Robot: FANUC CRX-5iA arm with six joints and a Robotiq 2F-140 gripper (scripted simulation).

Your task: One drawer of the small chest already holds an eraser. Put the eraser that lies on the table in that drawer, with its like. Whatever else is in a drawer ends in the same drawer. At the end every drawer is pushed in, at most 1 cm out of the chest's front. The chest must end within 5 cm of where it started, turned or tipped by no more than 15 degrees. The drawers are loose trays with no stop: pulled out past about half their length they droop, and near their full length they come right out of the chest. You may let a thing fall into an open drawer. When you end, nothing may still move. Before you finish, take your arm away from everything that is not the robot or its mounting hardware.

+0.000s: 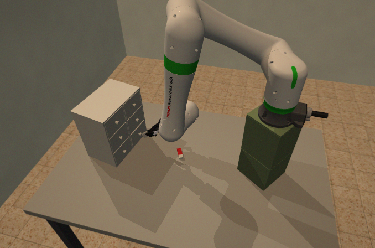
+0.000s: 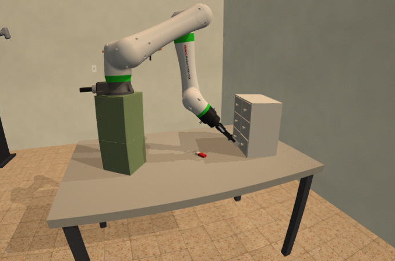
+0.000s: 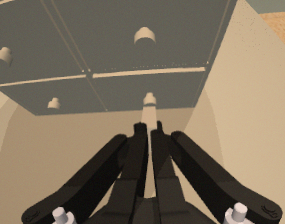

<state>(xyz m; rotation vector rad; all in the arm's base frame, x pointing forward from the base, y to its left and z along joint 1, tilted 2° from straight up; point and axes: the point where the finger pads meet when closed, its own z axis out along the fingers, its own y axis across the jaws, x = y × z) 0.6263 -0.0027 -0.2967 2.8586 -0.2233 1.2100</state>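
Observation:
The eraser (image 1: 179,151) (image 2: 201,155), red with a white end, lies on the table (image 1: 86,199) (image 2: 173,187) between the chest and the robot's base. The small grey chest (image 1: 106,99) (image 2: 265,129) stands upright with three rows and two columns of drawers; all look pushed in. My gripper (image 1: 144,134) (image 2: 236,143) (image 3: 149,116) is shut. Its pale tips are right at the knob (image 3: 149,97) of the bottom drawer in the chest's right column; touch cannot be told. No knob shows plainly between them. The drawers' contents are hidden.
The green pedestal (image 1: 264,151) (image 2: 121,132) carries the arm's base on the far side of the eraser from the chest. The other knobs, such as the middle right one (image 3: 144,36), stick out above the gripper. The forearm (image 1: 179,96) (image 2: 189,67) hangs over the table.

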